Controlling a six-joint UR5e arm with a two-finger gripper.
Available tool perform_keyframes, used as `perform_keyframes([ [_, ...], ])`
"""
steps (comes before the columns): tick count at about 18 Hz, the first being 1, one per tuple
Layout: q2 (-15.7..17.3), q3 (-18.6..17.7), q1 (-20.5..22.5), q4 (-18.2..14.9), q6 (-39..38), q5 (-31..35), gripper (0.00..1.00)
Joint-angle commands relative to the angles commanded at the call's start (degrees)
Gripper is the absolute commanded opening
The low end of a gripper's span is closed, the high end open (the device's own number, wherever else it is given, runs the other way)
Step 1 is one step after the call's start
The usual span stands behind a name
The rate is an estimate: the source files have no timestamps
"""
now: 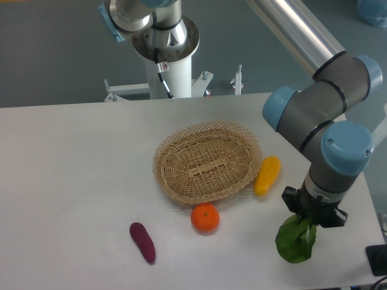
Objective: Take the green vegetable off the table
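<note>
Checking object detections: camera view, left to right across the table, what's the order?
purple eggplant-like piece → wicker basket → orange → yellow oblong vegetable → green vegetable, with the gripper on its top.

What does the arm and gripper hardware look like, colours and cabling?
The arm has silver-grey tube links, dark grey joint housings and light blue end caps. The gripper is small and black, its fingers mostly hidden. A thin black cable runs down the white base column.

Lower right of frame: gripper [311,219] clamps the green vegetable [296,241] at its stem, above the table [72,181].
</note>
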Motion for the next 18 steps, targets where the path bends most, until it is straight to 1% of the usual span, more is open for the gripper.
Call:
perform_keyframes([
  [2, 0.0, 0.0, 0.1, 0.0, 0.4, -0.2, 0.17],
  [5, 0.0, 0.0, 0.1, 0.1, 0.7, 0.2, 0.17],
  [8, -0.1, 0.0, 0.6, 0.0, 3.3, -0.3, 0.18],
  [11, -0.1, 0.0, 0.8, 0.1, 3.6, -1.2, 0.19],
  [18, 0.0, 0.3, 0.8, -0.2, 4.4, -0.5, 0.20],
])
